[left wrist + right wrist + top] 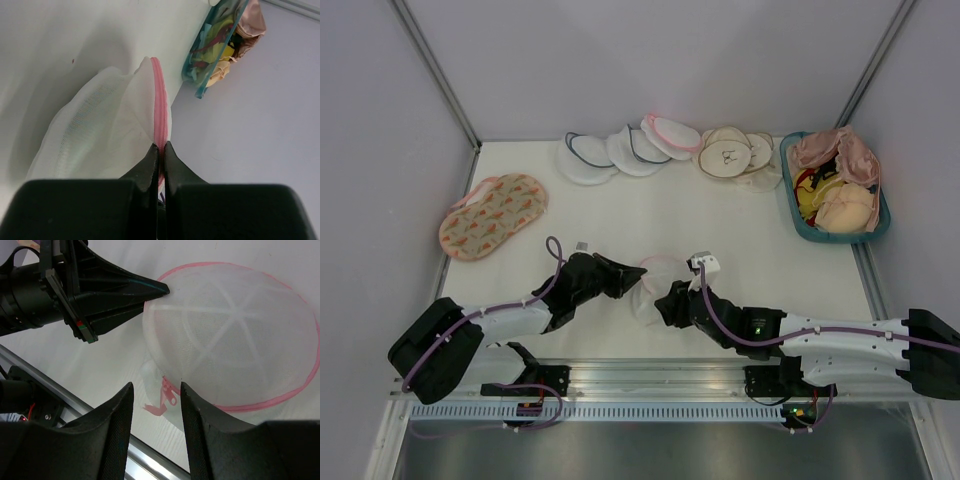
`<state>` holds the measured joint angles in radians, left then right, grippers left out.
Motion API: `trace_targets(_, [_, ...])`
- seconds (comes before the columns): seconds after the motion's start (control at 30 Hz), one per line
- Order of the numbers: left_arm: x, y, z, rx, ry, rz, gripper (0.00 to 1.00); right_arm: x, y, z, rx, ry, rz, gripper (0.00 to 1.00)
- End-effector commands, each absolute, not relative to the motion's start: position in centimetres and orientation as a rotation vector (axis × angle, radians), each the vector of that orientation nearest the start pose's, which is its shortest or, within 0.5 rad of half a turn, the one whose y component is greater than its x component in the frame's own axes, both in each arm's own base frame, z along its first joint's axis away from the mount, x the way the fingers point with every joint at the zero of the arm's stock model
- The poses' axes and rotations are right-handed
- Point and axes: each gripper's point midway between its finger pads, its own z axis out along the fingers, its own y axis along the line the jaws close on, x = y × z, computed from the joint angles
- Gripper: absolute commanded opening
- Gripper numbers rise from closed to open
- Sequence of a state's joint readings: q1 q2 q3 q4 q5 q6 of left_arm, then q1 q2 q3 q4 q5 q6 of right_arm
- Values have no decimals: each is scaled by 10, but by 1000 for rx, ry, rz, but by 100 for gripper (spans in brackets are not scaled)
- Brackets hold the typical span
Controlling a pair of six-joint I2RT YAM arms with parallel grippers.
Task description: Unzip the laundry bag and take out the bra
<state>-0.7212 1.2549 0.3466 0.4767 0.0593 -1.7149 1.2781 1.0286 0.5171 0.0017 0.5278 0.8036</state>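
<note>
From above, the small domed white mesh laundry bag (660, 266) is seen on the white desk (620, 215) between the left hand (638, 276) and the right hand (662, 299). At the left wrist, that hand is pressed together on the bag's pink zipper trim (159, 105), apparently so the bag is anchored against the pull. At the right wrist, the hand is spread astride the pink zipper pull (167, 396), not yet closed on it; no bra is made out through the mesh.

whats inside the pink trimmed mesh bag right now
Through the laundry bag mesh only white spoke-like ribs show. Whatever lies inside is veiled by the mesh and cannot be made out.
</note>
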Motion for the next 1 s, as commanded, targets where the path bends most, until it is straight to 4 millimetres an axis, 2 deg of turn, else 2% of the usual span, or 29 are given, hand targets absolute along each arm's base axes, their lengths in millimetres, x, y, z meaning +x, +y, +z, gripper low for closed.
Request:
trace_targets(0.0, [233,-278,113,-1096,2141,-1492,2,164,293,146,-133,2038,742,48])
trace_targets(0.23, [234,-278,113,-1103,2140,-1495,2,156,297,140,-145,2072,782,46])
trace_targets(0.37, [234,-278,113,-1107,2139,-1496,2,141,301,145,-168,2091,887,48])
trace_targets(0.53, [234,-279,112,-1112,2141,-1494,2,123,297,136,-214,2140,893,51])
trace_targets(0.7, [236,-280,113,-1113,2138,-1498,2,120,299,118,-218,2179,868,51])
trace_targets(0.97, [235,-281,114,-1109,2139,-1504,2,135,293,101,-200,2173,733,50])
